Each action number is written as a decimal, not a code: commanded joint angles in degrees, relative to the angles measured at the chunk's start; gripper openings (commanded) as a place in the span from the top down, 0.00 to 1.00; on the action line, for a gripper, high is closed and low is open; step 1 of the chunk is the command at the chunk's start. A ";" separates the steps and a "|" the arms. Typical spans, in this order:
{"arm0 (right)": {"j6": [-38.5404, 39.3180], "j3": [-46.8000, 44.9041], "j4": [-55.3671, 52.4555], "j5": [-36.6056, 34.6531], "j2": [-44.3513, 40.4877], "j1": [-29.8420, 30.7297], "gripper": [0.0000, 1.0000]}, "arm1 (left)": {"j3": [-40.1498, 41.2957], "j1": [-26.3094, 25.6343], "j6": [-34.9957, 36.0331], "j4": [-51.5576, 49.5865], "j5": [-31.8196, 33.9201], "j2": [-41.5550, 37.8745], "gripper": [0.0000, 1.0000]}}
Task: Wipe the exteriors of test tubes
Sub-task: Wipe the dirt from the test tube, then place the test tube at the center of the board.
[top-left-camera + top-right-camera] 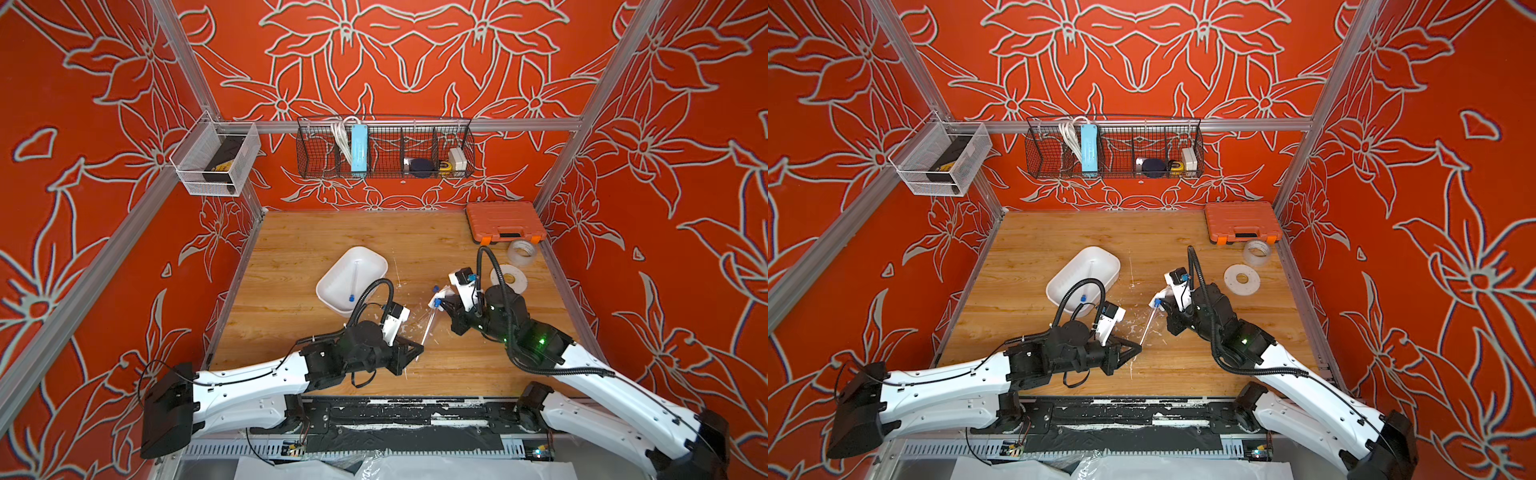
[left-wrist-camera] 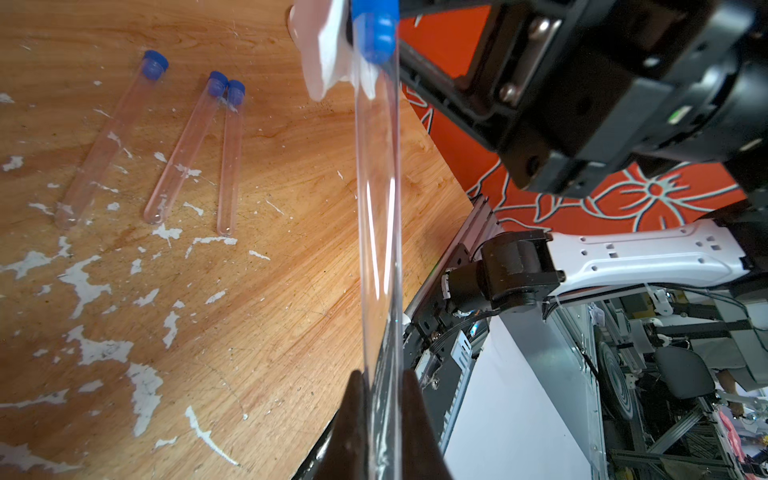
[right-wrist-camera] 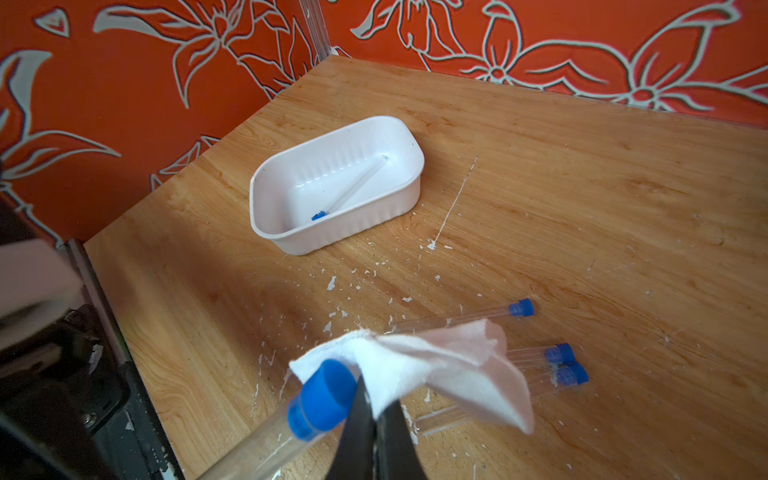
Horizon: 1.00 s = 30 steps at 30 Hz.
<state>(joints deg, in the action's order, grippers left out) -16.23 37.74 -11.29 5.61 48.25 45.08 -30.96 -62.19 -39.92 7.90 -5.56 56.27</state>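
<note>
My left gripper (image 2: 384, 399) is shut on the lower end of a clear test tube (image 2: 378, 208), which slants up over the table (image 1: 428, 328). At the tube's blue cap (image 3: 324, 399) my right gripper (image 3: 376, 411) is shut on a crumpled white tissue (image 3: 436, 374), and the tissue touches the capped end. In both top views the two grippers (image 1: 419, 347) (image 1: 442, 303) face each other mid-table. Three more test tubes (image 2: 112, 137) (image 2: 187, 145) (image 2: 230, 158) lie flat on the wood beside them. Another test tube (image 3: 353, 187) lies in the white tray (image 3: 332, 245).
An orange tool case (image 1: 505, 220) sits at the back right corner, with a clear tape roll (image 1: 521, 251) and a white disc (image 1: 509, 278) in front of it. A wire basket (image 1: 384, 145) hangs on the back wall. White flecks mark the wood.
</note>
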 commanded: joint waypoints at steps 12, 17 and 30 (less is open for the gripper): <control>1.90 7.61 -8.43 2.01 7.82 -3.76 1.00 | 2.97 1.02 0.14 -6.05 8.80 -7.63 0.92; 2.24 8.15 -9.63 1.87 8.10 -4.29 1.00 | 2.22 1.11 1.41 -11.41 13.50 -3.15 0.92; 2.68 6.62 -12.41 1.12 4.93 -4.42 1.00 | 1.35 1.08 1.91 -12.36 19.35 16.48 0.93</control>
<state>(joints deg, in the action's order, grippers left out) -14.41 44.38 -22.31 7.11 53.98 40.86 -28.29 -61.45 -38.35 -3.90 11.07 71.20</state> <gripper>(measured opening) 0.051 0.077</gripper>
